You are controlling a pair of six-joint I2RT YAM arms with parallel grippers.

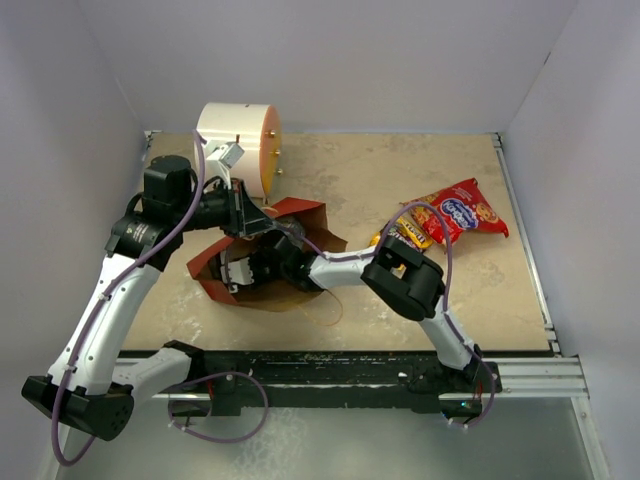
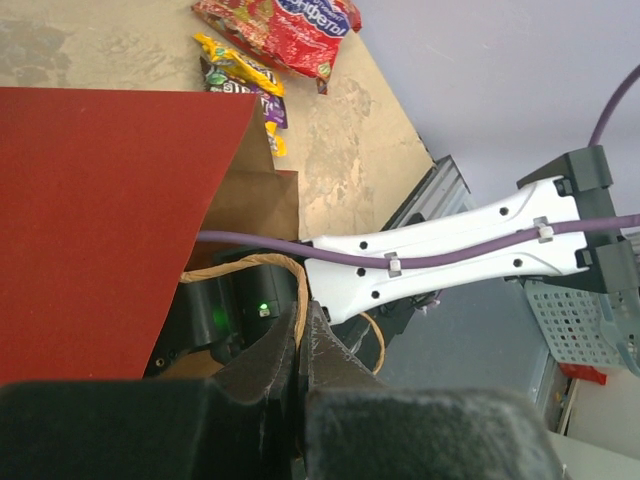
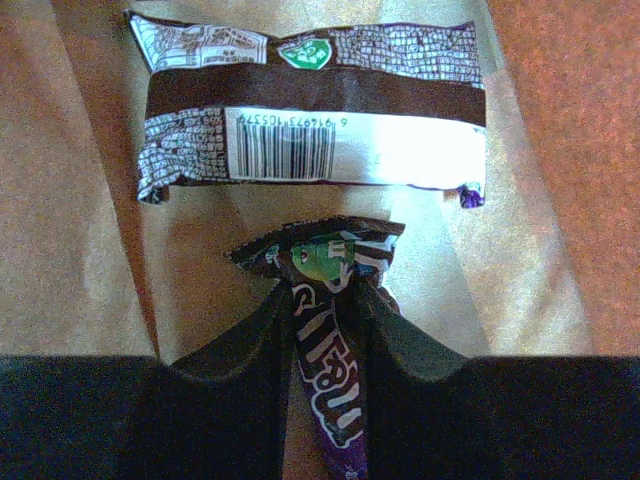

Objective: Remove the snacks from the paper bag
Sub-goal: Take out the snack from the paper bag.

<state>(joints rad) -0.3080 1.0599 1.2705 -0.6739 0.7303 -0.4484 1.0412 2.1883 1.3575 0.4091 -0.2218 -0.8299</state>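
The red paper bag (image 1: pixel 300 212) lies on its side with its mouth toward the arms, and its red wall fills much of the left half of the left wrist view (image 2: pixel 100 220). My left gripper (image 2: pixel 300 325) is shut on the bag's cord handle (image 2: pixel 285 268) at the mouth, and it also shows in the top view (image 1: pixel 238 212). My right gripper (image 3: pixel 322 292) is inside the bag, closing on a purple-brown snack packet (image 3: pixel 328 262). A silver-brown packet with a barcode (image 3: pixel 310 110) lies deeper in the bag. A larger red snack bag (image 1: pixel 462 212) and a yellow packet (image 1: pixel 408 233) lie on the table to the right.
A white-and-orange cylinder (image 1: pixel 240 148) stands just behind the bag. The right arm's white link (image 2: pixel 450 250) crosses in front of the bag's mouth. White walls enclose the table on three sides. A metal rail (image 1: pixel 520 378) runs along the near edge.
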